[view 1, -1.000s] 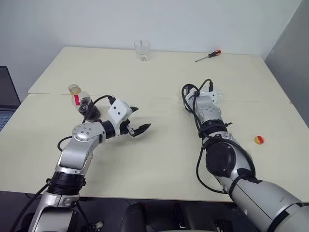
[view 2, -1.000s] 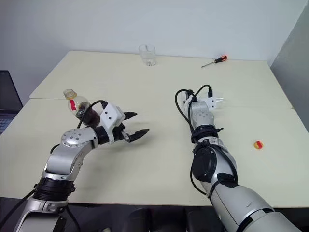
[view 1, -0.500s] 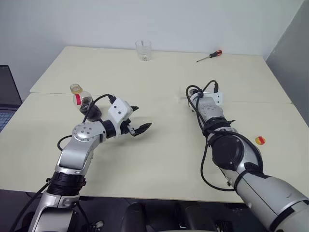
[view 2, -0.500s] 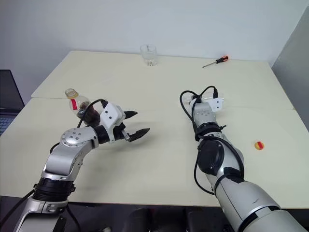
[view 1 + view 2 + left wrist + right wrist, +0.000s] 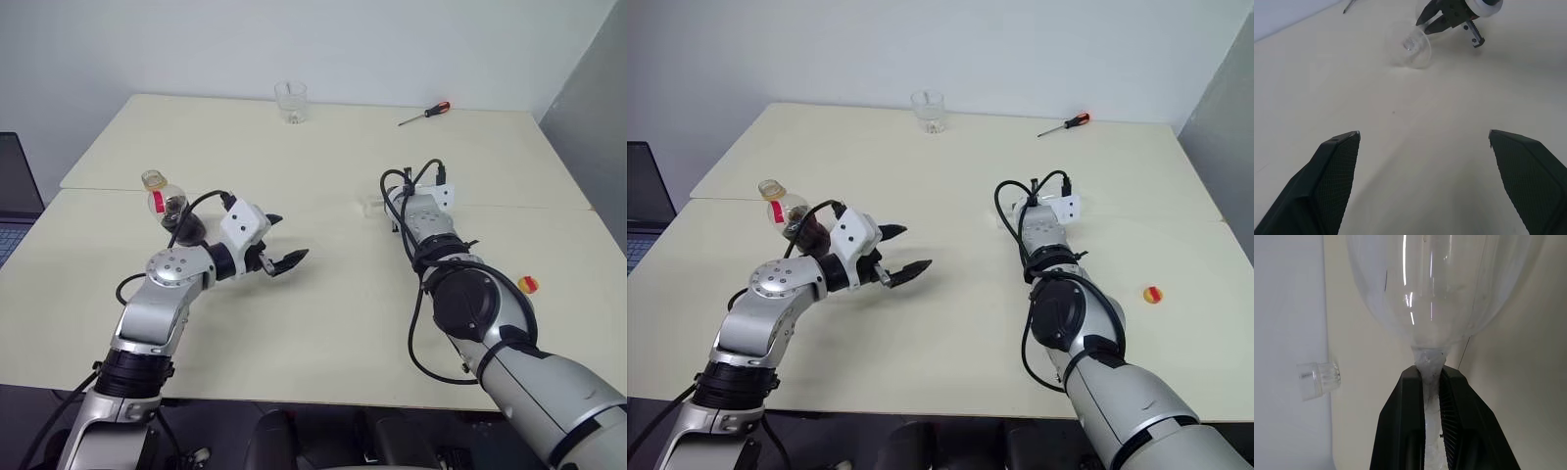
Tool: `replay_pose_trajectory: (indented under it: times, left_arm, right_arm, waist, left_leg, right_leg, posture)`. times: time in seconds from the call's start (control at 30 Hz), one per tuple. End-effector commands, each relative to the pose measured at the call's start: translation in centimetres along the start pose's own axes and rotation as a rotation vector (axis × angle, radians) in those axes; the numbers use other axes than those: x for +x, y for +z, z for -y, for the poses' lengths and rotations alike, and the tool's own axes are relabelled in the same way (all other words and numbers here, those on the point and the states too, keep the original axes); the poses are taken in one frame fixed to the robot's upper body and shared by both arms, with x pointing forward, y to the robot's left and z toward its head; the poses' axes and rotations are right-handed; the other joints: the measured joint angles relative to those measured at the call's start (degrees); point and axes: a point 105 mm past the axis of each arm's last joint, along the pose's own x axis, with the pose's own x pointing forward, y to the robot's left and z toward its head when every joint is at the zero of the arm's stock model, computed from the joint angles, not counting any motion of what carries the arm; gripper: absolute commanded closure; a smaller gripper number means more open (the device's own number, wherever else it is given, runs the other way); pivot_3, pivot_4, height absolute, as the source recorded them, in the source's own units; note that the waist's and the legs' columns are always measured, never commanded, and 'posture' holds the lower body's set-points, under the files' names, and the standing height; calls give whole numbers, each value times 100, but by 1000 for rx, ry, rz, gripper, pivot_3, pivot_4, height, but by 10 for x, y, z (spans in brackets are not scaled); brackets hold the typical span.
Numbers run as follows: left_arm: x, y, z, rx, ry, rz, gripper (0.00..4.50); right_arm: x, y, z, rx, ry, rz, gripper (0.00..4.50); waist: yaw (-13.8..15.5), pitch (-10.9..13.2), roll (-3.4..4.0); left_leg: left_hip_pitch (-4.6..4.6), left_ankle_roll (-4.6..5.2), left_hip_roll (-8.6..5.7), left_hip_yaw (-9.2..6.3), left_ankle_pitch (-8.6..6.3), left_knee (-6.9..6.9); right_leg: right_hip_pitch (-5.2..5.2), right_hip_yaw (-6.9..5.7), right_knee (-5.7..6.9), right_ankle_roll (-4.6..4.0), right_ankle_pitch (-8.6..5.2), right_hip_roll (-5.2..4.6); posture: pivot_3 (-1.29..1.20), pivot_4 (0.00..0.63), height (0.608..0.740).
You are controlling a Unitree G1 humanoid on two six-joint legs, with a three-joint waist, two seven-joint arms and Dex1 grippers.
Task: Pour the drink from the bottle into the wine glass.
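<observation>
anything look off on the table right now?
Yes: the wine glass lies on its side on the table rather than upright, with the right gripper shut on its stem. The bottle stands uncapped; a red-and-yellow cap lies far off near the right edge. No spill visible.

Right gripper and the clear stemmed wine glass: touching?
Touching. The right wrist view shows the right gripper with its jaws shut on the thin stem of the clear wine glass, just below the bowl.
</observation>
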Motion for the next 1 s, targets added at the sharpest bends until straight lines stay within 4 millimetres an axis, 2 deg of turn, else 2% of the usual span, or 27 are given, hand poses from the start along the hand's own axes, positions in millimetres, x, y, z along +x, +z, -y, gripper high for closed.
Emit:
replay_pose_trajectory:
  times: [0.03,0.17,0.23,0.3,0.33,0.4,0.5,0.57,0.7,0.8,0.83,1.0]
  left_arm:
    - [-6,14,-5,42,30,44,0]
    - [-8,12,-8,33,49,45,0]
    - [-9,10,-10,22,55,45,0]
    - [-10,7,-10,-4,54,43,0]
    - [-12,4,-10,-15,48,35,0]
    - [-19,-2,-12,-21,42,8,0]
    - [-32,-5,-20,-39,57,0,0]
    - [-46,1,-14,-87,5,20,0]
    - [-72,10,-10,-206,-46,60,0]
    - [-91,2,-14,-258,-3,43,0]
    - [-95,-2,-14,-247,16,19,0]
    - [-100,1,-9,-243,56,23,0]
  right_arm:
    - [-7,12,-40,-71,136,45,4334]
    - [-22,11,-84,-259,378,104,4334]
    - [-34,-3,-102,-381,518,109,4335]
    - [-49,-29,-110,-651,675,153,4335]
    - [-58,-52,-108,-810,773,128,4335]
    - [-69,-82,-93,-1049,913,109,4336]
    - [-77,-105,-70,-1209,1007,76,4336]
    - [-83,-118,-56,-1242,1081,2,4336]
    - [-87,-124,-50,-1259,1126,-20,4336]
    - [-87,-123,-49,-1274,1135,-1,4336]
    - [-86,-123,-47,-1280,1135,3,4336]
    - [-85,-127,-26,-1387,1172,8,4336]
  waist:
    - [0,1,1]
    - [1,11,13]
    - [-1,12,15]
    - [-12,12,15]
    - [-19,11,15]
    - [-47,10,14]
    - [-47,10,14]
    - [-31,15,15]
    - [-3,18,8]
    - [-27,18,4]
    - [-24,18,4]
    - [2,17,-3]
  left_leg:
    - [0,0,0,0,0,0]
    - [-1,0,0,2,0,-1]
    - [-3,0,1,3,0,-2]
    - [-2,0,4,1,0,-6]
    - [-2,0,6,0,0,-7]
    - [0,0,13,-2,0,-7]
    - [4,0,19,-3,0,-11]
    - [2,-1,21,-3,0,-9]
    - [-3,-2,7,-6,0,6]
    - [6,-2,1,-8,0,16]
    - [11,-2,0,-10,0,16]
    - [16,-3,1,-11,1,16]
  right_leg:
    - [0,0,0,0,0,0]
    - [-4,2,0,0,0,0]
    - [-7,4,0,0,0,0]
    - [-9,7,0,0,0,0]
    - [-10,8,0,0,0,0]
    - [-9,8,-1,0,-1,0]
    - [-14,8,6,-3,-2,5]
    - [-17,2,13,-5,-3,4]
    - [-21,0,28,-4,-3,-11]
    - [-12,4,33,0,-2,-31]
    - [-7,3,35,0,-3,-32]
    - [-5,-6,46,15,-13,-31]
  posture:
    - [0,150,740]
    - [0,150,740]
    - [0,150,740]
    - [0,150,740]
    - [0,150,740]
    - [0,150,740]
    - [0,150,740]
    - [0,150,740]
    - [0,150,740]
    - [0,150,740]
    - [0,150,740]
    - [0,150,740]
